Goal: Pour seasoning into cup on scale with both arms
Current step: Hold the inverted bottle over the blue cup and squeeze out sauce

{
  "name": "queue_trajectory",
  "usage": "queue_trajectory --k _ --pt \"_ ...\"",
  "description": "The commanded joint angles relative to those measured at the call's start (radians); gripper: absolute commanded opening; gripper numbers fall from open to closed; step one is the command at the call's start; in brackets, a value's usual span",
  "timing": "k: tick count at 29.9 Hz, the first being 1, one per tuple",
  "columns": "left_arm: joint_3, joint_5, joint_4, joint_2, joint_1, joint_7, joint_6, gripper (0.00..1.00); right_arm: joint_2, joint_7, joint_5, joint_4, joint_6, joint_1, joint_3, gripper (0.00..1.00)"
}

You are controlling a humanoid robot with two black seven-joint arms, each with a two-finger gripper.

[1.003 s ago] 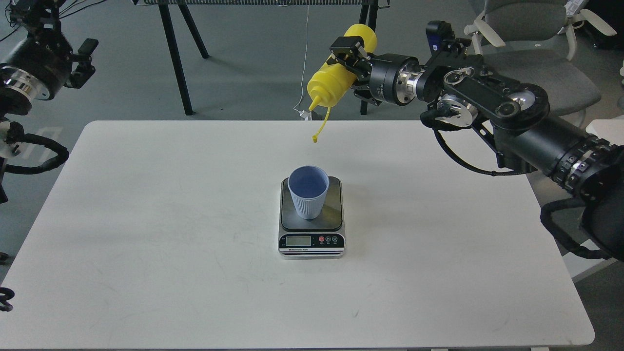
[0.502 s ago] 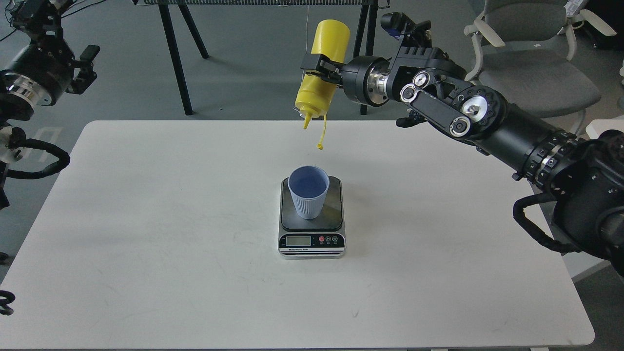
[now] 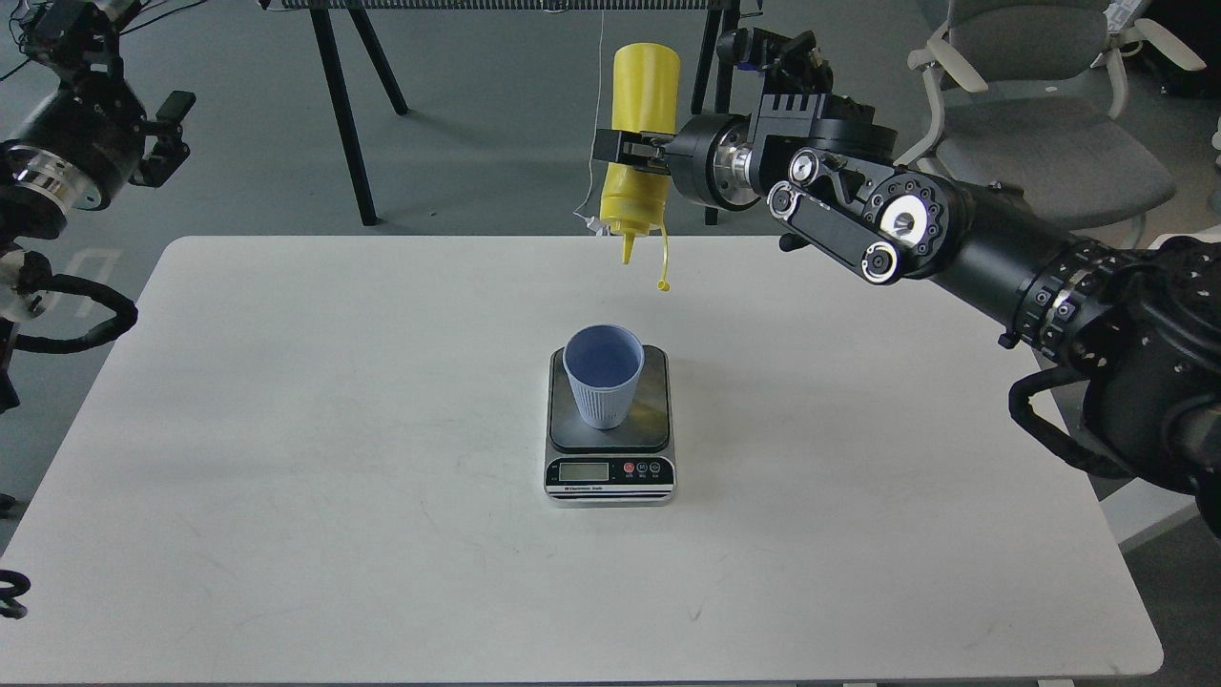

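Note:
The light blue ribbed cup (image 3: 603, 376) stands upright on the dark platform of the scale (image 3: 610, 448) in the middle of the table. My right gripper (image 3: 625, 153) is shut on the yellow seasoning bottle (image 3: 639, 134), which is held upside down, nozzle pointing down, high above and slightly behind the cup. Its tethered cap (image 3: 663, 284) hangs loose below the nozzle. My left gripper (image 3: 167, 119) is raised at the far left, away from the table's things; whether it is open or shut does not show.
The white table (image 3: 286, 429) carries only the scale and cup. Black table legs (image 3: 343, 114) and a grey office chair (image 3: 1049, 114) stand behind it. A black cable loop (image 3: 76, 305) hangs from my left arm at the table's left edge.
My right arm has turned the bottle from slanted to fully upside down and shifted it slightly right. The cap now swings to the right of the nozzle. The left arm has barely moved.

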Motion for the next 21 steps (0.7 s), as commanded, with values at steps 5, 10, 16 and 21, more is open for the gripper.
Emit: queue_trajectory --k 5,10,16,21 --pt "0.0 0.0 0.0 0.0 0.003 0.0 0.0 1.0 0.0 -0.007 0.004 0.009 0.003 0.0 -0.069 0.09" --pt "0.0 0.0 0.0 0.0 0.003 0.0 0.0 1.0 0.0 -0.009 0.006 0.017 0.003 -0.011 -0.078 0.09" --pt "0.0 -0.002 0.0 0.0 0.007 0.0 0.0 1.0 0.0 -0.019 0.008 0.021 0.003 -0.018 -0.084 0.09" --pt "0.0 -0.002 0.0 0.0 0.007 0.0 0.0 1.0 0.0 -0.022 0.008 0.02 0.003 -0.031 -0.084 0.09"
